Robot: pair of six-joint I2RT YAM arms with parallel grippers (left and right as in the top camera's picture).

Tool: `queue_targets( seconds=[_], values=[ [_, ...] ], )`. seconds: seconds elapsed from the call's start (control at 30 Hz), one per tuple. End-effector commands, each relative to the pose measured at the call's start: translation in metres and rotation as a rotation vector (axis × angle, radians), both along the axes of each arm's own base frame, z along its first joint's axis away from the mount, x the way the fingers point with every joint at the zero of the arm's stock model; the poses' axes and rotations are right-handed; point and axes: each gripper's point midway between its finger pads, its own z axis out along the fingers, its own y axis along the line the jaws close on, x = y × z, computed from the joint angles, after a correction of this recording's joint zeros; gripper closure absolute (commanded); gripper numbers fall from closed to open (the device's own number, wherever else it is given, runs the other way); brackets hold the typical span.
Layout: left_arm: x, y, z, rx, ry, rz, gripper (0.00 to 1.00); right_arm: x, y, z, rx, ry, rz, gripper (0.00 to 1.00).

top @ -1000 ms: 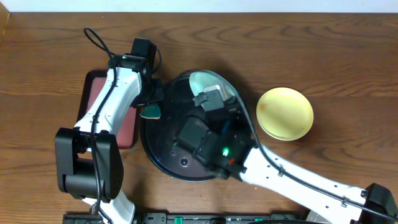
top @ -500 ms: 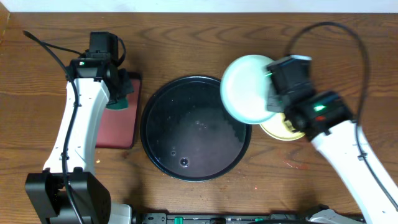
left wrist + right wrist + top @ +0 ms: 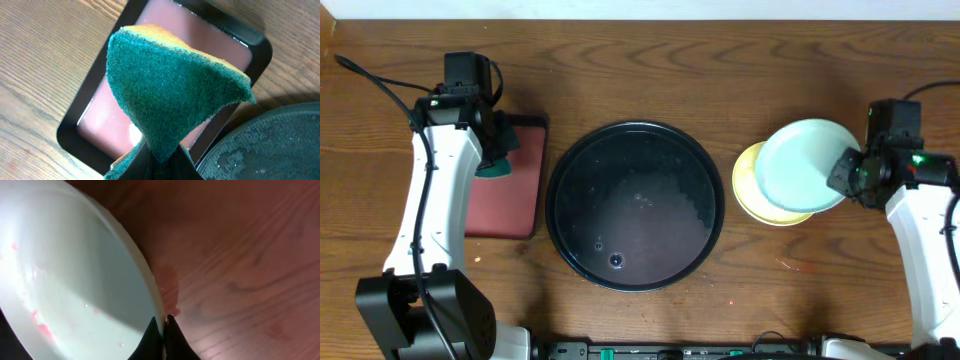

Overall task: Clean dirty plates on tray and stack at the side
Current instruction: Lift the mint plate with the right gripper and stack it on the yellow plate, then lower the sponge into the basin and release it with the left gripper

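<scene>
Mint plate [image 3: 807, 163] over yellow plate [image 3: 748, 192]; sponge [image 3: 170, 90] over red tray [image 3: 510, 205].

mint plate [image 3: 807, 165], red-smeared | yellow plate [image 3: 748, 187] | glossy black tray [image 3: 635, 205] | green sponge [image 3: 170, 95]

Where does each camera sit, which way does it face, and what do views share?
Overhead: above the table, facing down on the black tray; left gripper and right gripper show.
Left wrist: on that arm, facing down past the left gripper, shut on the green sponge over the red tray.
Right wrist: on that arm, facing along the right gripper pinching the mint plate's rim.
Shared with overhead: green sponge, mint plate.
</scene>
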Motion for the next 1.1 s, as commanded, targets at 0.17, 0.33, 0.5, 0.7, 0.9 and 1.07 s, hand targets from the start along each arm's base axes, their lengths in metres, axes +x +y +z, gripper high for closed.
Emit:
queue_targets(
  seconds=[0.17, 0.33, 0.5, 0.7, 0.9, 1.07],
  values=[
    [0.003, 0.007, -0.003, 0.021, -0.004, 0.006, 0.93, -0.008, 0.008, -0.051, 0.050, 0.034, 0.028, 0.99],
    [0.005, 0.007, -0.003, 0.021, -0.008, 0.006, 0.93, -0.009, 0.012, -0.063, 0.072, 0.056, 0.036, 0.83],
    [0.003, 0.007, -0.003, 0.021, -0.001, 0.004, 0.93, 0.000, 0.020, -0.063, 0.109, 0.034, 0.085, 0.60],
    [-0.002, 0.008, -0.008, 0.039, 0.048, -0.066, 0.92, 0.013, 0.042, -0.030, 0.166, 0.009, 0.239, 0.38],
    [-0.001, 0.021, -0.033, 0.026, 0.118, -0.073, 0.92, 0.032, 0.054, 0.019, 0.134, -0.056, 0.334, 0.17],
    [0.011, 0.005, -0.068, -0.072, 0.174, -0.211, 0.93, 0.037, 0.059, 0.026, 0.130, -0.074, 0.355, 0.08]
  ],
)
